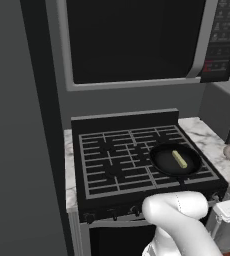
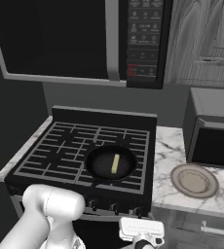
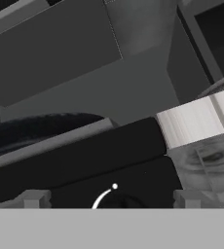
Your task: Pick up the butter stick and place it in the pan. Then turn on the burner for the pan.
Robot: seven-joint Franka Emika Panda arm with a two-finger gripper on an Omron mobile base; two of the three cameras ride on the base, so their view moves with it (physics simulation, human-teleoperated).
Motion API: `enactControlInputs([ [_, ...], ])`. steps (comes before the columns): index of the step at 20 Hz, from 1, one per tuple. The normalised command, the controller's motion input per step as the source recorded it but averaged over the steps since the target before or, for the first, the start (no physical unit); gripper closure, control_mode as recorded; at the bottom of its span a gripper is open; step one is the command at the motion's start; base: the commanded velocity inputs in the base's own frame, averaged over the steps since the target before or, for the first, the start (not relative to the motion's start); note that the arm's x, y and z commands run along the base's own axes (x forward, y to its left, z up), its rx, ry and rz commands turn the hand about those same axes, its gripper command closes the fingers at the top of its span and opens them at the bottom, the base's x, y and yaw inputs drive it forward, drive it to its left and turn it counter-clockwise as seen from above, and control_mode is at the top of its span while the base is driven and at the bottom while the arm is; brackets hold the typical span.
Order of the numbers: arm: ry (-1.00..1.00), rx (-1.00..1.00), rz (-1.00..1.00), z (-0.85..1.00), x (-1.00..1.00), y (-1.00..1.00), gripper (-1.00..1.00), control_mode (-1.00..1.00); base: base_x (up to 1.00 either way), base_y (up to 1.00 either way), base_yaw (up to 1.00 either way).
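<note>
Butter stick (image 1: 179, 159): I see it lying inside the pan (image 1: 162, 161).
Pan: front right grate of the stove (image 1: 107, 165).
Claw (image 3: 112, 198): spread wide, empty, facing a stove knob (image 3: 115, 200).

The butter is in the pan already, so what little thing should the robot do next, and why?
Probably ease the open hand forward onto the stove knob right in front of it. The butter stick already lies inside the pan, and the hand holds nothing. In the hand view its two fingertips stand wide on either side of a dark knob with a white arc mark, so gripping and turning it seems next.
</note>
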Motion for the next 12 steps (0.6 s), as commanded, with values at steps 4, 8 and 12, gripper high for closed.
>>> enactControlInputs([
  [4,0.00,0.00,0.00,-0.02,0.00,0.12,-1.00,-1.00,0.00,0.00,0.00],
  [8,0.00,0.00,0.00,-0.03,0.05,0.03,-1.00,-1.00,0.00,0.00,0.00],
  [12,0.00,0.00,0.00,0.00,0.16,0.00,-1.00,-1.00,0.00,0.00,0.00],
])
